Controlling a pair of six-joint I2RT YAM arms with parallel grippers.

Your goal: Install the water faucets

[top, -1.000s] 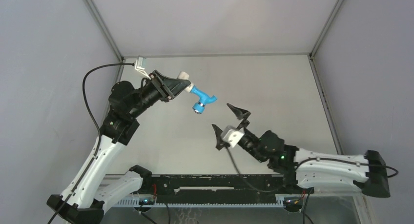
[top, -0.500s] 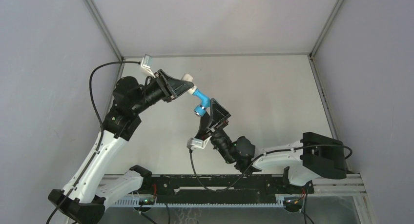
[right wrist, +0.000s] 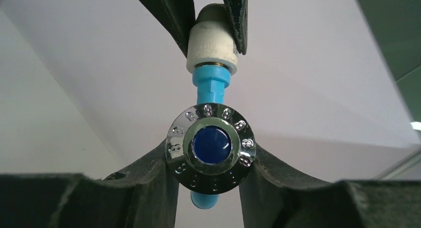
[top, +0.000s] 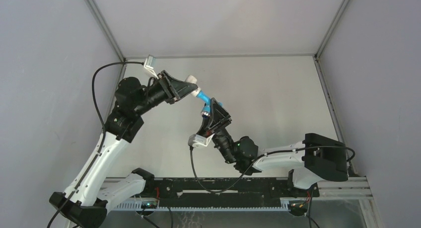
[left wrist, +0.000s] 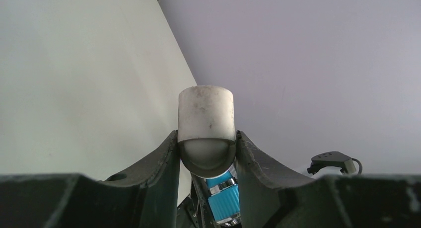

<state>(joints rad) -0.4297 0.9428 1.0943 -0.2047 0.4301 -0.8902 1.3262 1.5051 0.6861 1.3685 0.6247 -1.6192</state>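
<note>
The water faucet (top: 203, 98) is bright blue and hangs in the air over the table, its stem joined to a short white fitting (top: 190, 82). My left gripper (top: 186, 86) is shut on that white fitting (left wrist: 206, 114), with a blue ribbed part of the faucet (left wrist: 222, 200) showing below it. My right gripper (top: 214, 110) has come up from below. Its jaws press on both sides of the faucet's chrome-rimmed knob (right wrist: 211, 147), which has a dark-blue centre. In the right wrist view the white fitting (right wrist: 212, 46) sits above, between the left fingers (right wrist: 174, 9).
The pale table (top: 278, 99) is walled by grey panels on the left, right and back. A cable (top: 99, 71) loops from the left wrist camera. The right arm's base (top: 277, 188) sits at the lower right, above the black front rail (top: 223, 193).
My right arm swung left and up to the faucet, then its wide-open jaws closed onto the knob. The left arm shifted slightly and kept its hold on the fitting.
</note>
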